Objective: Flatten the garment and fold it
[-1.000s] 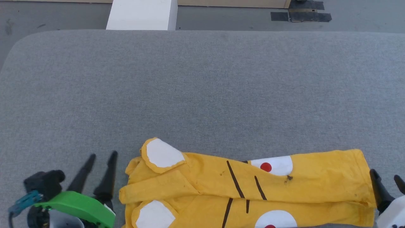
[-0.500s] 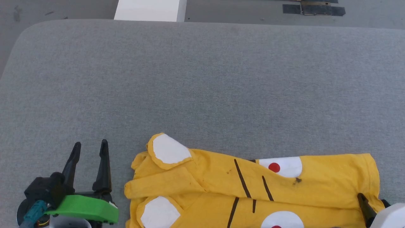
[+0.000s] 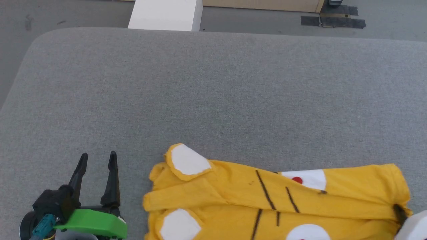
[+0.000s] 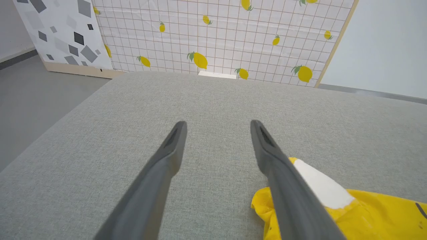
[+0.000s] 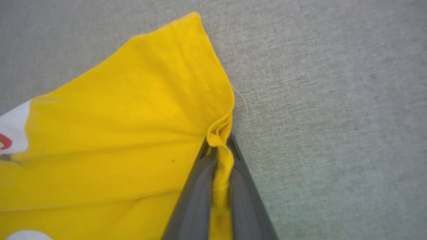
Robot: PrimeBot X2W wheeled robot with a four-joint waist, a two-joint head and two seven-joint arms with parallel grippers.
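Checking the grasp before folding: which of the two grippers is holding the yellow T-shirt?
The right gripper: shut on a bunched edge of the yellow T-shirt, while the left gripper is open beside it, holding nothing.

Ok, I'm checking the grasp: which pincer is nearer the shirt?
Right. The right pincer is shut on the shirt at its right edge. The left pincer is open, off to the shirt's left by the sleeves, not touching it.

garment [image 3: 233,200]: lower part chopped off by the head view's bottom edge
right gripper [image 3: 399,212]: mostly out of frame there, just a dark tip
sleeve [image 4: 320,186]: partly behind left gripper [image 4: 218,126]
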